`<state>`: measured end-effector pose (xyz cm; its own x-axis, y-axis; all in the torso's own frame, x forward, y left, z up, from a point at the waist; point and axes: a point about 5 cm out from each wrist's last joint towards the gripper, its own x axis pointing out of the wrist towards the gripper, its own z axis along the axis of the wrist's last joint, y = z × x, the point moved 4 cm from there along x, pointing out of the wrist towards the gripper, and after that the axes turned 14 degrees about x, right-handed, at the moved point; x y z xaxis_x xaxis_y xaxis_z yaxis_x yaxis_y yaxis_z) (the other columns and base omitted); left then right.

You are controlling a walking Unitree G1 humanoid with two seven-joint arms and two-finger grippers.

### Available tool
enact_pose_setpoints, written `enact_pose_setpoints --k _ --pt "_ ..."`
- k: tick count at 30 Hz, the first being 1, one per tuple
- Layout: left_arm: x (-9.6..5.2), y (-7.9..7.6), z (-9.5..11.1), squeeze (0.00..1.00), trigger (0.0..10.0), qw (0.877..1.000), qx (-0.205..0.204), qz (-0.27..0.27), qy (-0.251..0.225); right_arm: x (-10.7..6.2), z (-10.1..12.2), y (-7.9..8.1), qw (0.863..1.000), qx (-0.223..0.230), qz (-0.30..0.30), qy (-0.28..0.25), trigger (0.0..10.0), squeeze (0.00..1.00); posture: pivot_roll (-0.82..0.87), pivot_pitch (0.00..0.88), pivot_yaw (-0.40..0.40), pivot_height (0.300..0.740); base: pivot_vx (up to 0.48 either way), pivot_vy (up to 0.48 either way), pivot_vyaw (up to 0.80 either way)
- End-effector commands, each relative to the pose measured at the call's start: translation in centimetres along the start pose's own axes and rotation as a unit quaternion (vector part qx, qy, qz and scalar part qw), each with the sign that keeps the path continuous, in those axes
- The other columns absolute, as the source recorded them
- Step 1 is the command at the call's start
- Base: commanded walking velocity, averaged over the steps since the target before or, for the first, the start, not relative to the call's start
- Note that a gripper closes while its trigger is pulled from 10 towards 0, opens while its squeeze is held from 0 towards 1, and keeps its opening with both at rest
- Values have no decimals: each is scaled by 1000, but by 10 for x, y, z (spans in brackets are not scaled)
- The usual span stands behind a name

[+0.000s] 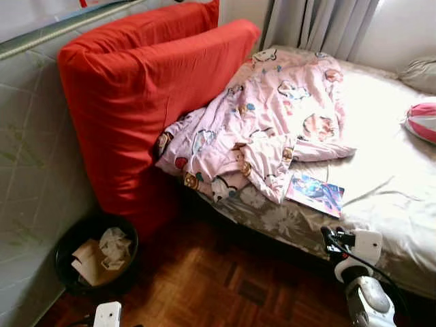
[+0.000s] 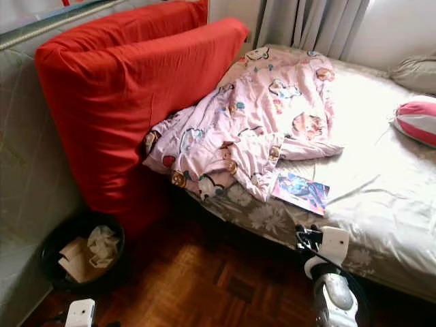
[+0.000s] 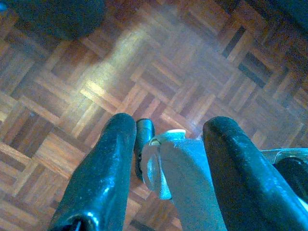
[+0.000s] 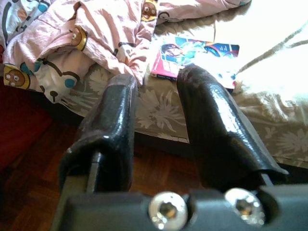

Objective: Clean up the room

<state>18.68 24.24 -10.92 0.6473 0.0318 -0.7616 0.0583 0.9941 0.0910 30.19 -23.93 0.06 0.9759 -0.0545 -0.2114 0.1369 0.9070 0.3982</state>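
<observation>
a home bedroom: bed with rumpled pink cartoon blanket, curtains, parquet floor, wastebasket.

The bed is the landmark. A blanket lies crumpled on its left half, one corner hanging over the near edge. A book lies on the bed just right of that corner, near the front edge. A cushion sits on the bed's far right. A mattress leans upright at the bed's left end. A bin stands on the floor, before the mattress, paper in it. Curtains hang behind the bed.
</observation>
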Motion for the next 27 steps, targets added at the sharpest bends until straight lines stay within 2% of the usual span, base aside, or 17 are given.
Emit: enact_pose_setpoints --k 1,8,27 --pt "-2 -2 -9 0 10000 1000 2 -3 14 -1 -2 -5 1000 12 -12 5 10000 0 88 83 -87 740 0 -289 -800" --pt "-2 -2 -9 0 10000 1000 4 -4 14 -1 -2 -3 1000 9 -10 5 10000 0 88 72 -87 740 0 -287 -789" --pt "-2 -1 -8 0 10000 1000 7 -5 13 0 0 -3 1000 10 -13 -6 10000 0 84 78 -83 740 0 -284 0"
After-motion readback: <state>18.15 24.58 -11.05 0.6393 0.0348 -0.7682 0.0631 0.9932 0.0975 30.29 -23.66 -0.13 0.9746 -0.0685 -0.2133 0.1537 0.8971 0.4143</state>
